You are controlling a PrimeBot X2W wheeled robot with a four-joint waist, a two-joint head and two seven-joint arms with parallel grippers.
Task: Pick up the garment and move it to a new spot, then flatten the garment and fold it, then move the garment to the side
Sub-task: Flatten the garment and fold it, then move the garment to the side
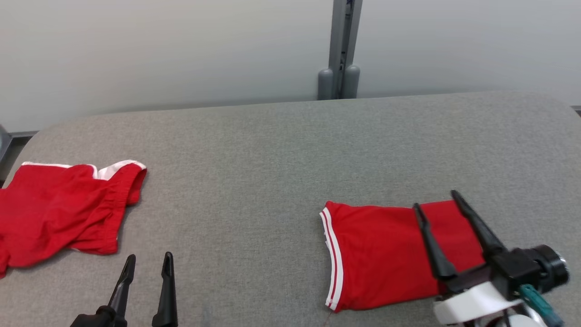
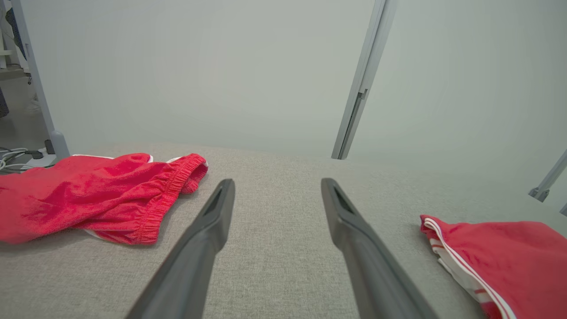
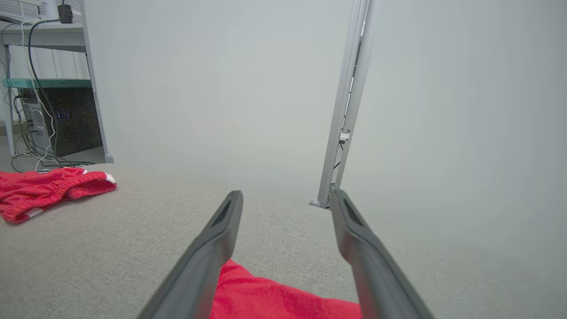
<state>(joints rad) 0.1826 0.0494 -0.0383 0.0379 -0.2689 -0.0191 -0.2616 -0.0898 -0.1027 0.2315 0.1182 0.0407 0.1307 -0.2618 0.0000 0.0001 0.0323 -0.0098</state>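
Laundry drill near its end: the folded garment [image 1: 386, 259], red with white stripes at its hem, lies flat on the grey table [image 1: 254, 181], forward of the grey post [image 1: 340, 50] and a little to the post's right. The right gripper [image 1: 435, 200] hangs over the cloth's far right part with its two dark fingers spread apart and nothing clasped between them. In the right wrist view the red cloth sits low between those fingers. The left gripper [image 1: 150, 255] is likewise released, poised over bare table forward and left of the post. A second piece, the crumpled shorts [image 1: 63, 213], lies well to the post's left, far from the folded one.

The fold looks done and set to the side – the risk now lies in the retreat. A fingertip that stays low could catch the top layer as the arm pulls away, dragging the fold open or skewing the stack. A wide swing leftward could also plough into the shorts.

Both pieces lie loose on the table's surface, not inside any bin or basket.
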